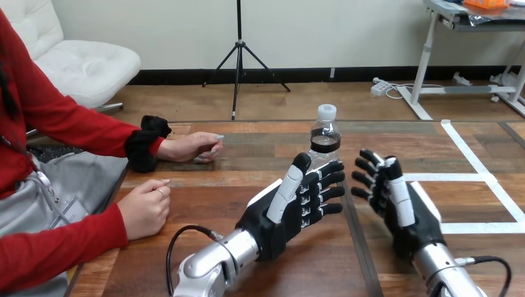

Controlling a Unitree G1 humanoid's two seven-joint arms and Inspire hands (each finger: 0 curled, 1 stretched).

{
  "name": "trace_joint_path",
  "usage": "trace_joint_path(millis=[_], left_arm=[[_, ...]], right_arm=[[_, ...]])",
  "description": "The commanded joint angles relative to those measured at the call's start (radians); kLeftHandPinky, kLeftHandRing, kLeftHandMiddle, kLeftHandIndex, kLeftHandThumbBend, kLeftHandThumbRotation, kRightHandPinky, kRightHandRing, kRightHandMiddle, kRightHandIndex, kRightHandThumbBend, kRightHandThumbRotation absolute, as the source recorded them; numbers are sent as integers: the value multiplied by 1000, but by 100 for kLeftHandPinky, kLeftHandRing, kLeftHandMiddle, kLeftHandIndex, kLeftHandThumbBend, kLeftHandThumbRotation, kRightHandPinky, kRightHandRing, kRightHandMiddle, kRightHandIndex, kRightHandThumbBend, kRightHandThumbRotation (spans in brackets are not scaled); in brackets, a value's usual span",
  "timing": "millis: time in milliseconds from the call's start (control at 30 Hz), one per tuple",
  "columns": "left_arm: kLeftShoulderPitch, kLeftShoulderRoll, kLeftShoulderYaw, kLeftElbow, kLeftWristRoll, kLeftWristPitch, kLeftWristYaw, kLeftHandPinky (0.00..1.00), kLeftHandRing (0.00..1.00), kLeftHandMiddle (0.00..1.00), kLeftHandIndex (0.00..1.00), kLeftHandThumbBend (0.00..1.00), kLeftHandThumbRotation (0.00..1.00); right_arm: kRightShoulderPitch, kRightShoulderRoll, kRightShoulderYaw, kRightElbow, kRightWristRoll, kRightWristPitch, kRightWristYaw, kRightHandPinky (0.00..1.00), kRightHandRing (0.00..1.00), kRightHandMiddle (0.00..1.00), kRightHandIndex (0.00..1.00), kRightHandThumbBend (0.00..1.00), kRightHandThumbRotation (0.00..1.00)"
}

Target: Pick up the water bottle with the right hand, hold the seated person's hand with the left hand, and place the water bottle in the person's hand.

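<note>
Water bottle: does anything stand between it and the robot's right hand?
Nothing visible does. The right hand, open, is nearer the robot and to the right of the water bottle, with bare table between them. The left hand, also open, is on the bottle's near side, left of that path.

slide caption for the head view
Left hand and right hand open over wooden table, clear plastic water bottle upright beyond them, person's far hand and near hand at left

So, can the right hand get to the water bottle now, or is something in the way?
Probably yes. The water bottle stands upright beyond the right hand, with bare table between them. The left hand is in front of the bottle, not across that path.
</note>
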Motion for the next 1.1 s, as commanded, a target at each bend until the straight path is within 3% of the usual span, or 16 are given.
trace_joint_path(millis=[0,167,300,433,767,933,1067], left_arm=[[-1,20,2,-69,-12,-62,-3,91,96,98,95,100,100],[17,27,-11,-74,2,-97,7,91,96,98,95,100,100],[41,32,-29,-80,24,-130,17,91,96,97,95,100,100],[53,28,-35,-78,28,-141,19,89,94,96,94,100,100],[101,9,-63,-79,32,-168,9,87,92,95,93,100,100],[123,1,-80,-83,40,-199,7,86,92,95,93,99,100],[144,-6,-104,-86,59,-209,19,86,92,94,92,98,100]], right_arm=[[-26,-44,8,-110,-43,-98,-87,83,89,92,91,100,100],[-29,-58,11,-124,-67,-134,-127,79,86,89,88,100,98],[-48,-103,47,-150,-183,-153,-259,75,84,87,86,100,96],[-62,-125,63,-164,-232,-153,-303,74,82,85,86,100,94],[-132,-164,106,-231,-296,-87,-337,74,82,85,86,100,84],[-158,-174,127,-249,-314,-68,-336,75,83,86,87,94,78],[-190,-179,153,-276,-345,-18,-341,78,85,88,88,88,73]])
